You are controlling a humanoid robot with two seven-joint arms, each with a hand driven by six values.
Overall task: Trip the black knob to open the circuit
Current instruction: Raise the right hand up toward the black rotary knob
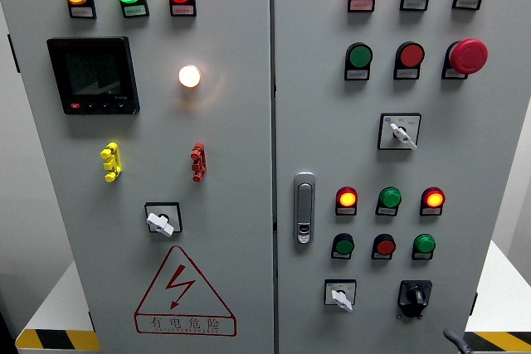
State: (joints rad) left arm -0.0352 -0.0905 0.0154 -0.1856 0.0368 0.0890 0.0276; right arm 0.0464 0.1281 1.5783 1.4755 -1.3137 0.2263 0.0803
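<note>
The black knob (415, 296) sits low on the right cabinet door, on a black square base, its white-marked pointer standing roughly upright. Nothing touches it. A small dark curved part of my right hand (455, 340) pokes up at the bottom edge, just below and to the right of the knob and apart from it. Too little of that hand shows to tell its shape. My left hand is out of the picture.
A white selector switch (340, 296) sits left of the knob, and another (401, 132) higher up. Rows of lit and unlit buttons (385, 200), a red emergency stop (467, 56) and the door handle (304, 207) fill the right door. The left door carries a meter (92, 75).
</note>
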